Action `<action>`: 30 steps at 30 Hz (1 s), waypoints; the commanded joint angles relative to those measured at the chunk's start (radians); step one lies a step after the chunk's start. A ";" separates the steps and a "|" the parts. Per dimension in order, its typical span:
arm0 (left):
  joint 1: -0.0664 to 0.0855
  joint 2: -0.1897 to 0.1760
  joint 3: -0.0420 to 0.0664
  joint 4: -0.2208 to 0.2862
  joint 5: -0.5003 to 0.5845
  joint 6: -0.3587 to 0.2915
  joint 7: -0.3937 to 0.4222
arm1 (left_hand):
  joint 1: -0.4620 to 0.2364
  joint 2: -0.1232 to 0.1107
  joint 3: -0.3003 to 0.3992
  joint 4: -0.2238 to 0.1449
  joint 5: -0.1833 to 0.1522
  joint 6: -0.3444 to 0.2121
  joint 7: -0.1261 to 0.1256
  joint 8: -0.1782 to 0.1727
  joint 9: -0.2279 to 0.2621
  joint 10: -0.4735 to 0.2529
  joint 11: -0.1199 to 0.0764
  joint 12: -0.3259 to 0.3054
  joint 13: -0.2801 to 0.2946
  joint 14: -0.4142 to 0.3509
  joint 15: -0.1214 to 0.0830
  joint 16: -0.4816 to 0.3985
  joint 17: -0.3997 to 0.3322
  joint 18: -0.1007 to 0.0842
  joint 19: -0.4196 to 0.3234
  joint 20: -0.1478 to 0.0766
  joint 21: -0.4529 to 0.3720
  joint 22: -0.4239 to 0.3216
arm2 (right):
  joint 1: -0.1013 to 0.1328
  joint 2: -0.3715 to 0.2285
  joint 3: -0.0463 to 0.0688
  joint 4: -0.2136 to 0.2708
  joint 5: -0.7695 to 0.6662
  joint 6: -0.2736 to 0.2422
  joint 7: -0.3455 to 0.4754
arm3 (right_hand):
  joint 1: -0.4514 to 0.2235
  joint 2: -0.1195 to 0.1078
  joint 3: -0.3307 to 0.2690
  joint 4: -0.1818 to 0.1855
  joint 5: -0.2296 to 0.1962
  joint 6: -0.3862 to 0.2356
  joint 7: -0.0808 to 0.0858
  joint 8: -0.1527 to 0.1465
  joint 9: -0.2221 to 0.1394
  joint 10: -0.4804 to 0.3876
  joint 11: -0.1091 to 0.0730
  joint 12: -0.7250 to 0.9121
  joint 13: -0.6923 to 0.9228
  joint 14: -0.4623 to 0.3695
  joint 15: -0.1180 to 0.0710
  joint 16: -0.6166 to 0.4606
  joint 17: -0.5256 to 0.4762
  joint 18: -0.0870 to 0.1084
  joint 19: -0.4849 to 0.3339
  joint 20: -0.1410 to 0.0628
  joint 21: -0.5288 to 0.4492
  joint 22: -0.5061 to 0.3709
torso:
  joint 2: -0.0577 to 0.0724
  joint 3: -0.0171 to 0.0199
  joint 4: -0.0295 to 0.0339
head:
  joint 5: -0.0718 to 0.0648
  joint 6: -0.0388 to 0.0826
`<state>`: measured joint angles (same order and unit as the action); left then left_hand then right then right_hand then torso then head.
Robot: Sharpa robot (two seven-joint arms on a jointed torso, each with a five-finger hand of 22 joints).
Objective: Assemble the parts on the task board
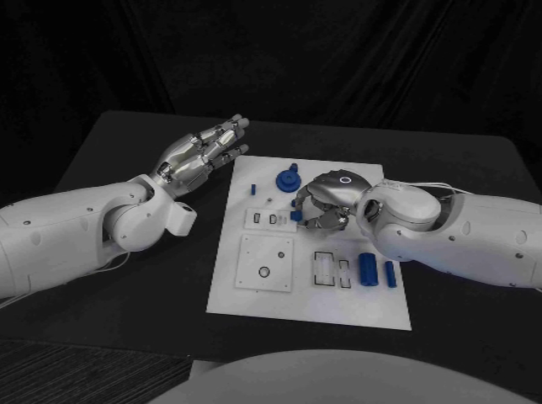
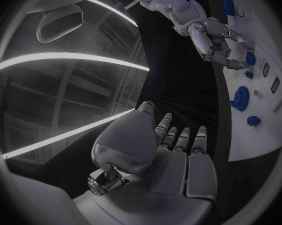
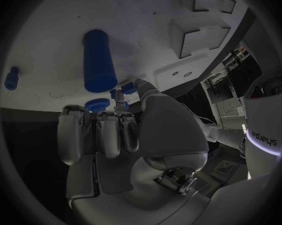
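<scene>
The white task board [image 1: 298,290] lies in the middle of the black table. My right hand [image 1: 322,206] hovers over the board's middle with its fingers curled in. In the right wrist view its thumb and a fingertip pinch a small blue part [image 3: 125,89], which also shows beside the fingers [image 1: 298,215]. A blue gear [image 1: 289,179] stands just beyond that hand. Two blue cylinders [image 1: 369,269] lie side by side at the board's near right. My left hand [image 1: 204,151] is raised off the board's left edge, holding nothing, with its fingers stretched out and apart.
A small blue peg [image 1: 254,188] stands near the board's far left corner. A square white block [image 1: 268,263] with a round hole sits on the board's near left. Rectangular slots [image 1: 329,271] lie next to the cylinders. Bare black table [image 1: 125,328] surrounds the board.
</scene>
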<state>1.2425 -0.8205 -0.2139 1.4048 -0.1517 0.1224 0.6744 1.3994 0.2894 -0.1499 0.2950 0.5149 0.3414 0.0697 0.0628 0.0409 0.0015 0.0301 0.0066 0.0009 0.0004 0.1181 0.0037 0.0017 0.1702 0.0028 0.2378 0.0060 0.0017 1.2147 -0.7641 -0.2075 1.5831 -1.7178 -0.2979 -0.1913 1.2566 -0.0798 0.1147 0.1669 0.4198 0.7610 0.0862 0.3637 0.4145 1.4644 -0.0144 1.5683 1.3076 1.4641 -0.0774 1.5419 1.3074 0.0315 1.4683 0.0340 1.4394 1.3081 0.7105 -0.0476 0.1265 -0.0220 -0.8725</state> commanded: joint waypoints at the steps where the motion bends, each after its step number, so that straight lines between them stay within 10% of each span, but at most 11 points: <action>1: -0.002 0.002 0.001 0.001 0.000 0.014 0.014 | 0.008 0.003 0.007 -0.002 0.003 -0.008 0.000 0.006 0.000 -0.001 0.002 -0.007 -0.001 0.000 0.005 -0.004 -0.002 0.009 -0.003 0.002 -0.006 -0.001 | -0.003 0.002 0.000 -0.001 -0.007 -0.014 -0.009 | 0.000 0.007 0.006 -0.007 0.040 0.004 -0.002 0.007 0.003 0.106 0.004 0.002 0.263 0.091 0.005 -0.006 0.186 0.002 0.039 0.005 -0.003 0.218 | 0.000 0.0000 -0.0002 | 0.000 0.000; 13: -0.003 0.005 0.001 -0.002 0.000 0.019 0.012 | 0.008 0.003 0.008 -0.002 0.003 -0.009 0.000 0.005 -0.001 -0.001 0.003 -0.007 -0.001 0.000 0.005 -0.004 -0.002 0.009 -0.003 0.002 -0.006 -0.001 | -0.004 0.007 0.000 -0.009 -0.007 -0.016 -0.005 | 0.025 0.006 0.074 -0.047 0.227 0.028 -0.006 0.032 0.014 0.106 -0.001 0.002 0.263 0.091 0.000 -0.006 0.186 0.003 0.038 0.000 -0.005 0.217 | 0.000 0.0003 -0.0010 | 0.001 0.000; 24: -0.004 0.000 0.001 0.001 -0.005 0.005 0.025 | 0.012 0.002 0.012 -0.003 0.005 -0.004 0.001 0.008 0.000 -0.001 0.004 -0.007 -0.001 0.000 0.005 -0.004 -0.002 0.009 -0.001 0.003 -0.004 0.000 | 0.000 -0.018 0.000 0.027 -0.007 -0.112 0.004 | 0.023 0.004 0.095 -0.066 0.230 0.061 -0.015 0.065 0.037 0.106 -0.008 0.002 0.263 0.091 -0.005 -0.006 0.185 0.002 0.040 -0.003 -0.002 0.219 | 0.000 0.0000 -0.0013 | 0.008 0.000; 28: -0.004 -0.005 0.001 0.006 -0.107 -0.048 0.064 | 0.042 -0.005 0.019 -0.005 0.009 0.015 0.030 0.017 0.002 0.073 0.045 0.025 0.030 0.032 0.019 0.024 0.017 0.013 0.032 0.024 0.023 0.019 | 0.020 -0.036 0.000 0.053 -0.007 -0.115 -0.005 | 0.019 0.003 0.094 -0.065 0.226 0.062 -0.016 0.067 0.039 0.106 -0.008 0.002 0.263 0.091 -0.005 -0.006 0.185 0.002 0.040 -0.004 -0.001 0.219 | 0.000 0.0002 -0.0012 | 0.006 0.000; 30: -0.004 -0.008 0.001 0.009 -0.181 -0.095 0.099 | 0.061 -0.016 0.025 -0.006 0.012 0.045 0.035 0.026 0.006 0.239 0.097 0.129 0.089 0.143 0.016 0.095 0.062 0.006 0.091 0.030 0.062 0.041 | 0.034 -0.046 0.000 0.067 -0.007 -0.105 -0.011 | 0.017 0.002 0.094 -0.065 0.223 0.063 -0.017 0.068 0.040 0.106 -0.009 0.002 0.263 0.091 -0.006 -0.006 0.185 0.002 0.040 -0.004 -0.001 0.219 | 0.000 0.0004 -0.0014 | 0.005 0.000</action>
<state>1.2398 -0.8283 -0.2138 1.4088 -0.2107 0.0999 0.6764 1.4559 0.2725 -0.1272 0.2892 0.5239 0.3838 0.1027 0.0866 0.0466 0.2202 0.1220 0.1255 0.0835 0.1437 0.1350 0.1002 0.0641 0.1683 0.0943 0.2650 0.0684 0.0427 1.2423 -0.8064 -0.2082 1.6399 -1.7178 -0.3703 -0.1881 1.2779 -0.0777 0.2042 0.1020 0.6453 0.8162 0.0702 0.4246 0.4551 1.4653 -0.0154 1.5683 1.3074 1.4642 -0.0775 1.5419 1.3074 0.0314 1.4683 0.0340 1.4394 1.3078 0.7102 -0.0473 0.1251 -0.0152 -0.8725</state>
